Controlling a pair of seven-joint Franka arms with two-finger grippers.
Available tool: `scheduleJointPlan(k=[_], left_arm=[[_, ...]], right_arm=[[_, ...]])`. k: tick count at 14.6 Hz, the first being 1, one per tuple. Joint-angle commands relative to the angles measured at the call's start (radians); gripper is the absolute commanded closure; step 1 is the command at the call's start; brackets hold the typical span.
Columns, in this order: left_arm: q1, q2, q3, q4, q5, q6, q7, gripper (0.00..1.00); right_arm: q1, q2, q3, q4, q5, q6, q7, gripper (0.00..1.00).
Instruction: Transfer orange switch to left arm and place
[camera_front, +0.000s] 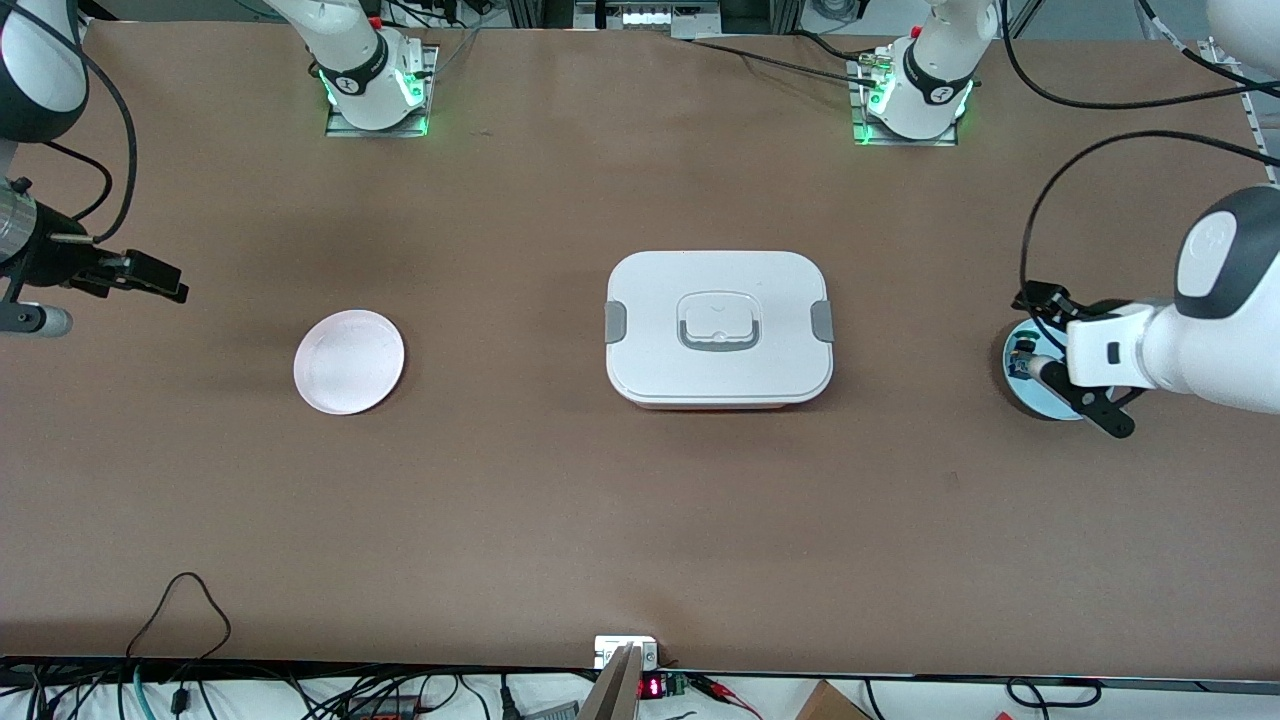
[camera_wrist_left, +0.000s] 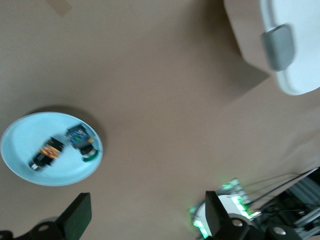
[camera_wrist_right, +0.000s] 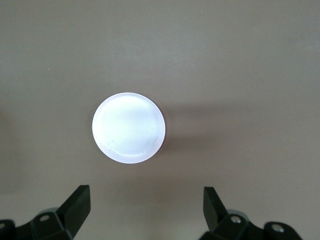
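The orange switch (camera_wrist_left: 47, 152) lies on a light blue plate (camera_wrist_left: 30, 130) beside a small blue-and-green component (camera_wrist_left: 79, 135). In the front view the plate (camera_front: 1035, 398) sits at the left arm's end of the table; there the switch is hidden under my left gripper (camera_front: 1065, 365). That gripper hovers over the plate's edge, open and empty (camera_wrist_left: 147, 200). My right gripper (camera_front: 145, 275) is up in the air at the right arm's end, open and empty (camera_wrist_right: 145, 192). The white box (camera_front: 718, 325) stands at mid-table between the two plates; its latch end shows in the left wrist view (camera_wrist_left: 300, 70).
A pale pink round plate (camera_front: 349, 361) lies empty toward the right arm's end, below the right gripper's view (camera_wrist_right: 128, 127). Both arm bases stand at the table's edge farthest from the front camera. Cables hang along the nearest edge.
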Motion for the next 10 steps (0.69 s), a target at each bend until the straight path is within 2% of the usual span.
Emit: scheduleJointPlan(k=[1,2,3,4,5,6,9,10], left_arm=[[-0.022,-0.002,-0.008,0.101,-0.022,-0.067,-0.095,0.00],[-0.043,-0.026,0.007,0.101,-0.025,-0.020,-0.099,0.00],[-0.099,-0.066,0.074,0.089,-0.022,0.058,-0.104,0.00],[-0.200,-0.107,0.207,0.074,-0.032,0.091,-0.104,0.00],[-0.247,-0.140,0.307,0.046,-0.118,0.102,-0.113,0.00],[-0.247,-0.184,0.338,0.013,-0.194,0.126,-0.150,0.00],[-0.328,-0.318,0.461,-0.173,-0.200,0.319,-0.451,0.00],[-0.328,-0.359,0.470,-0.232,-0.200,0.357,-0.495,0.00]], right_arm=[[0.000,-0.024,0.007,-0.009,-0.014,0.018,0.005,0.00],[0.000,-0.022,0.007,-0.006,-0.014,0.018,0.005,0.00],[0.002,-0.022,0.007,-0.002,-0.011,0.019,0.007,0.00],[0.011,-0.022,0.008,0.003,-0.011,0.019,0.013,0.00],[0.025,-0.022,0.007,0.012,-0.011,0.018,0.018,0.00],[0.025,-0.022,0.007,0.017,-0.013,0.018,0.016,0.00],[0.019,-0.024,-0.002,0.044,-0.003,0.007,0.007,0.00],[0.019,-0.024,-0.001,0.052,-0.005,-0.002,0.005,0.00]])
